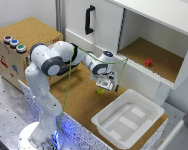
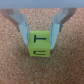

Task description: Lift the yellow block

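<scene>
The yellow block (image 2: pixel 39 46) is a small yellow-green cube with black marks on its faces. In the wrist view it sits between my two fingers (image 2: pixel 23 30), which press against its two sides. My gripper (image 2: pixel 40 40) is shut on it. In the exterior view the gripper (image 1: pixel 102 88) points down over the cork table top (image 1: pixel 79 97), with the yellow block (image 1: pixel 100 91) at its fingertips, just in front of the white cabinet. I cannot tell whether the block touches the cork.
A white plastic tray (image 1: pixel 106 125) stands on the table toward the exterior view's right. A small red block (image 1: pixel 148 62) lies in the open cabinet compartment (image 1: pixel 166 67). A cork-topped box with coloured buttons (image 1: pixel 14 43) stands at the left. A cabinet door with a black handle (image 1: pixel 89 20) is behind.
</scene>
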